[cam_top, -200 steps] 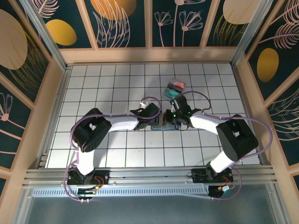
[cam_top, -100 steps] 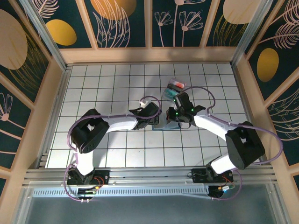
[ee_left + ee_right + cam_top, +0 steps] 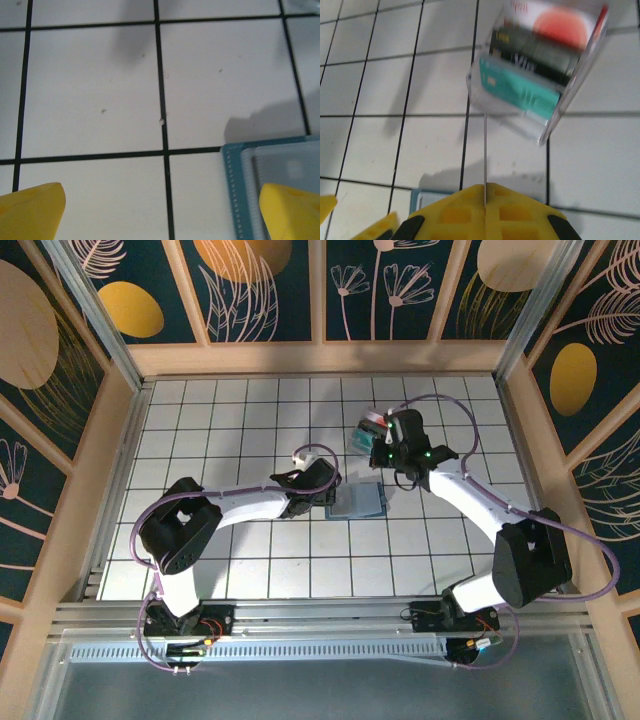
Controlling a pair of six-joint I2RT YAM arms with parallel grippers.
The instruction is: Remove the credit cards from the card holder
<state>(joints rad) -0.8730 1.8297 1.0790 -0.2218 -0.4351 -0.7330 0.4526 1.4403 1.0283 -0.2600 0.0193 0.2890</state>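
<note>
Right tool (image 3: 485,189) grips card (image 3: 485,150) — tray (image 3: 550,127) ahead.

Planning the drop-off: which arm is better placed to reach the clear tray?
Right. The right claw, shut on what looks like a card edge-on, points at the tray just ahead. The left claw hangs open at the wallet, farther off.

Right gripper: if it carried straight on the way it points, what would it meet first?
The clear tray, dead ahead of the right gripper in its wrist view; the card it seems to pinch edge-on would likely touch first. Depth is unclear.
</note>
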